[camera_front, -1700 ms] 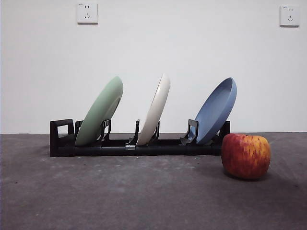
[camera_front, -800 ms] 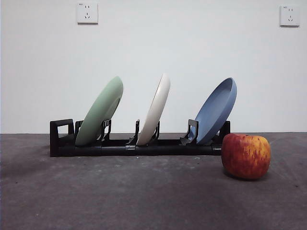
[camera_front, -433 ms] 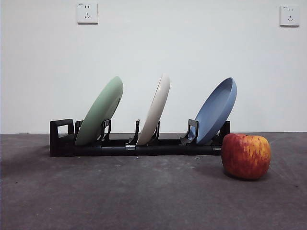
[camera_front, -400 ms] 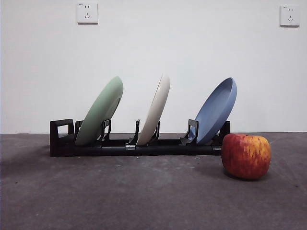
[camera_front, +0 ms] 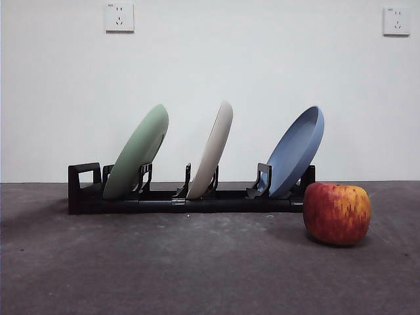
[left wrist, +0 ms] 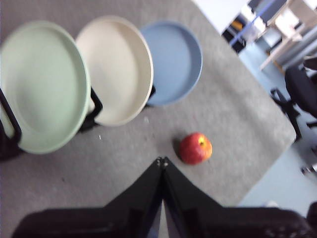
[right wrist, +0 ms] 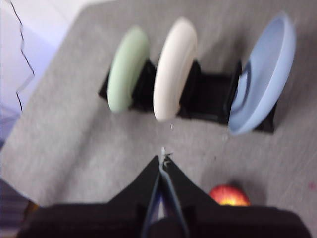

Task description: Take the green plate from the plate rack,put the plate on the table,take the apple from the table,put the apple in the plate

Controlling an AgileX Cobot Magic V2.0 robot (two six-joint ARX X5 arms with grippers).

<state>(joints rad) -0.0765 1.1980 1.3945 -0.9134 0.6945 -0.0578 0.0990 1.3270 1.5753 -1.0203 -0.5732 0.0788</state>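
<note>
The green plate (camera_front: 136,152) leans in the left slot of the black plate rack (camera_front: 170,201); it also shows in the left wrist view (left wrist: 42,87) and the right wrist view (right wrist: 128,69). The red apple (camera_front: 336,212) sits on the dark grey table (camera_front: 197,269) to the right of the rack; it also shows in the left wrist view (left wrist: 195,148) and partly in the right wrist view (right wrist: 228,195). My left gripper (left wrist: 162,161) is shut and empty, high above the table. My right gripper (right wrist: 163,157) is shut and empty, also high above. Neither shows in the front view.
A cream-white plate (camera_front: 211,151) stands in the middle slot and a blue plate (camera_front: 296,152) in the right slot. Two wall sockets (camera_front: 119,17) are on the white wall behind. The table's edge (left wrist: 257,163) and chairs beyond show in the left wrist view.
</note>
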